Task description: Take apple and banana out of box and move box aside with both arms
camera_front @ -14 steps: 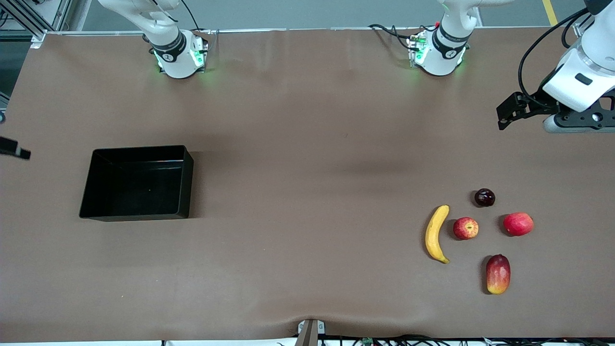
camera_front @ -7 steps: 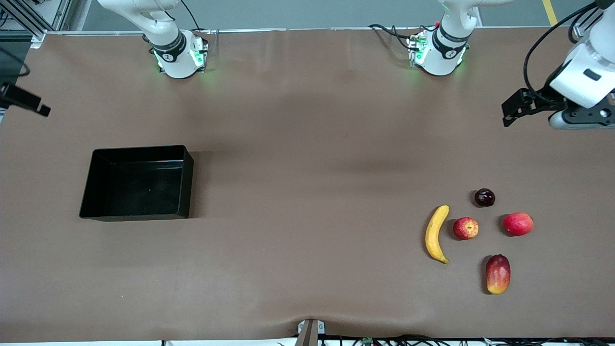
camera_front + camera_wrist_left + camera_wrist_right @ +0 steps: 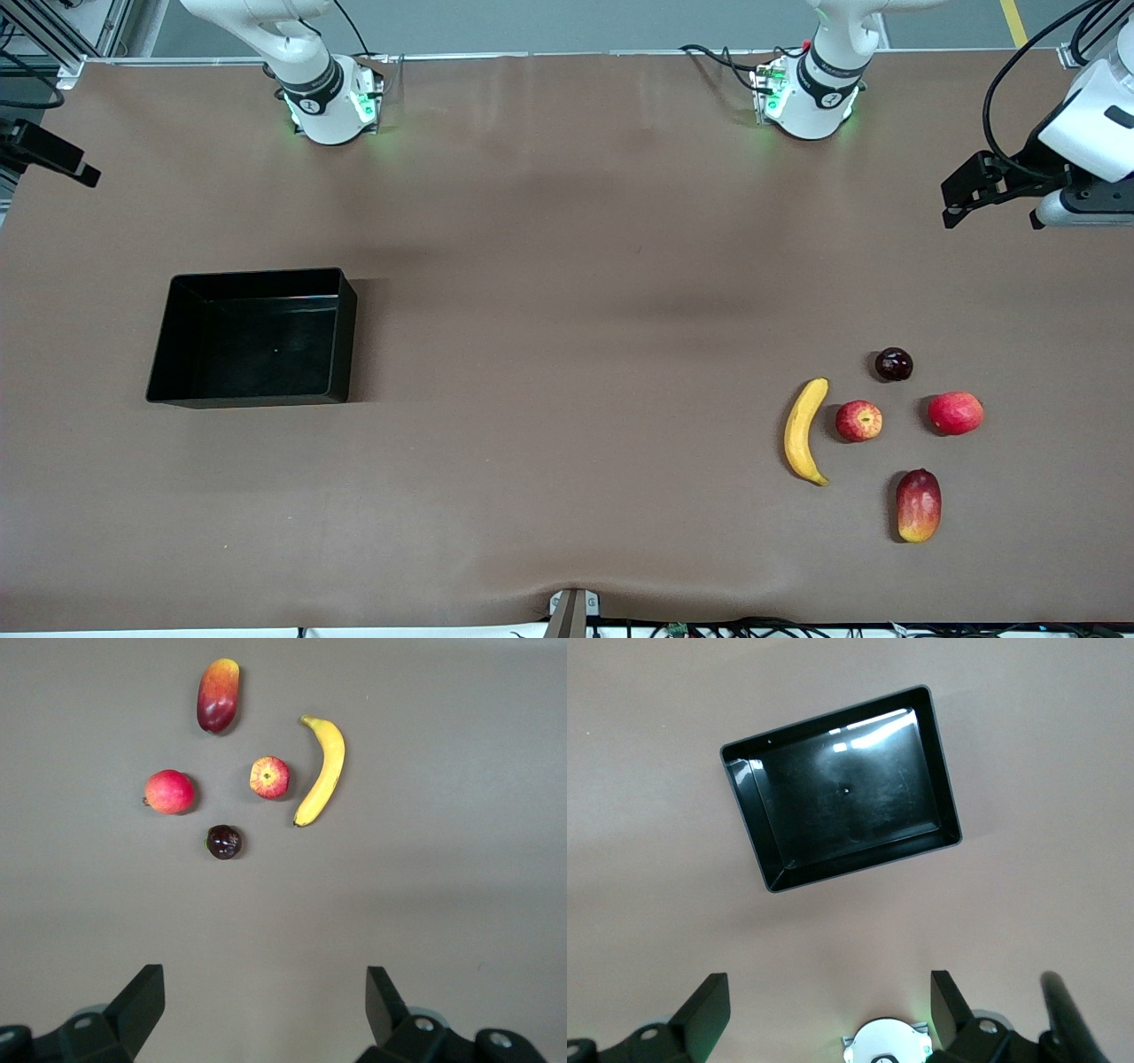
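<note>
The black box (image 3: pixel 252 341) sits empty on the brown table toward the right arm's end; it also shows in the right wrist view (image 3: pixel 842 797). The yellow banana (image 3: pixel 804 431) and the small streaked red apple (image 3: pixel 858 420) lie side by side toward the left arm's end, also in the left wrist view as banana (image 3: pixel 323 769) and apple (image 3: pixel 269 777). My left gripper (image 3: pixel 961 199) hangs open and empty high over the table, its fingers wide apart (image 3: pixel 264 992). My right gripper (image 3: pixel 53 159) is open and empty (image 3: pixel 830 997), up by the table's edge.
Near the apple lie a plainer red round fruit (image 3: pixel 955 413), a red-yellow mango (image 3: pixel 918 505) and a small dark plum (image 3: pixel 893 364). The arm bases (image 3: pixel 332 102) (image 3: pixel 806 93) stand along the table's edge farthest from the front camera.
The left gripper has barely moved, still high over the table. The right gripper has swung up from beside the box toward the robots' edge. Fruits and box have not moved.
</note>
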You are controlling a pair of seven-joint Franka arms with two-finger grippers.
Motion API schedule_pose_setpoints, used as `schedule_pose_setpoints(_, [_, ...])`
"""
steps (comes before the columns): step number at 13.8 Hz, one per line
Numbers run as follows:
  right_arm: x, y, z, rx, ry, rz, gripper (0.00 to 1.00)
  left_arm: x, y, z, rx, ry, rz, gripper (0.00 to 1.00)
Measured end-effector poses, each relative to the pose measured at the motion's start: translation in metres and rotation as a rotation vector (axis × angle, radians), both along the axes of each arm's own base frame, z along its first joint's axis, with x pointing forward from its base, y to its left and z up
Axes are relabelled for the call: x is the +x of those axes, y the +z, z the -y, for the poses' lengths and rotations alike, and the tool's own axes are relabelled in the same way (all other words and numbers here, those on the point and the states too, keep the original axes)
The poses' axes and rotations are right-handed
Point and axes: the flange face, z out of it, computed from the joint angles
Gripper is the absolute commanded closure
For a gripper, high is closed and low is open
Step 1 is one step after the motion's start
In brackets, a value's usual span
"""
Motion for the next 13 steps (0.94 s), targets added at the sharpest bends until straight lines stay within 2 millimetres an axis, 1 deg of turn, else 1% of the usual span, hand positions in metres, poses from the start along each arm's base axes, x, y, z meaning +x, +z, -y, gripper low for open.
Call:
schedule_pose_setpoints(5, [0.006,0.015,0.0,-0.018,0.0,0.045,0.0,0.0,0.0,0.0,0.0,0.0,0.0,0.0])
schedule_pose_setpoints(8, [0.013,0.014,0.003,-0.025,-0.005,0.048,0.0,0.0,0.003,0.0,-0.001,0.0,0.005,0.0])
schedule_pose_setpoints(13, [0.016,0.012,-0.004,-0.042,0.039,0.051,0.0,0.0,0.002,0.0,0.0,0.0,0.003,0.0])
